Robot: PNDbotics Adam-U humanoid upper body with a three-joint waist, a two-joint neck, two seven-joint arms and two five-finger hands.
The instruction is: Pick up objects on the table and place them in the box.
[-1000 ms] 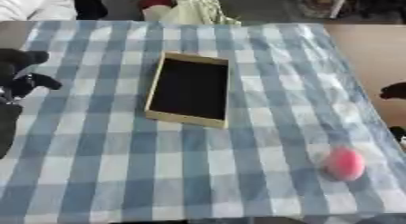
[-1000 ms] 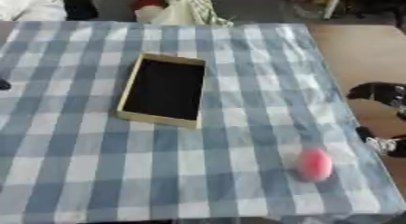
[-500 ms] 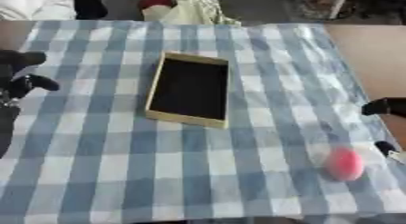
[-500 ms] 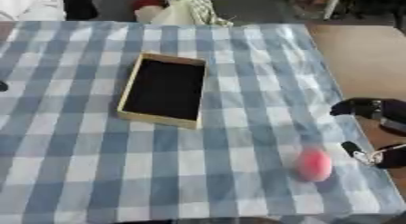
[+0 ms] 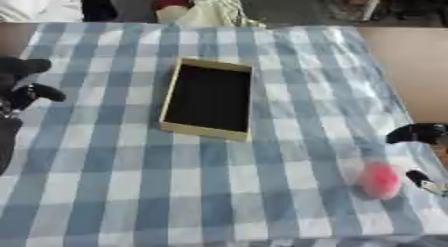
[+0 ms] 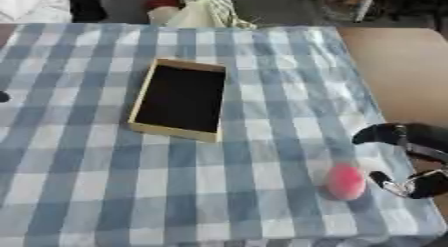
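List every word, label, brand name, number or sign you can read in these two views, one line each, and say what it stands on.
None: no readable text shows in either view.
The box: plain tan walls, dark inside, no label visible.
The pink object: no marking visible.
The checked cloth: blue and white pattern only.
The right hand and left hand: black, no lettering to be made out.

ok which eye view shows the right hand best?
The right eye view: the right hand shows thumb and fingers spread open beside the pink object, not touching it. The left eye view cuts the hand off at its right edge, leaving only dark fingertips.
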